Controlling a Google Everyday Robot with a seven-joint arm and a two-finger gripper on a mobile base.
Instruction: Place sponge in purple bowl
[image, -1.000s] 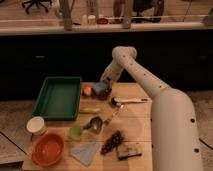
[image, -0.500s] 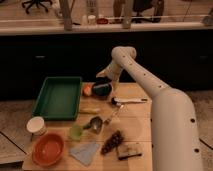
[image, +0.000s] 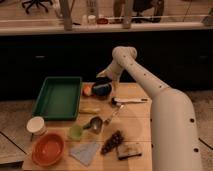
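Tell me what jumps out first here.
The big white arm arches in from the right edge, its gripper hanging just over the purple bowl at the far side of the table. A green tray sits left of it; an orange-red bowl marks the near-left corner.

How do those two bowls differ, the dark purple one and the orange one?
The purple bowl is smaller, dark, and sits at the back, just below the gripper. The orange bowl is larger, bright, and sits at the front left, far from the gripper. Both are round and upright.

Pincer (image: 103, 80) just above far bowl (image: 97, 94), sponge (image: 104, 90) seemingly in it, tray (image: 57, 98) to the left.
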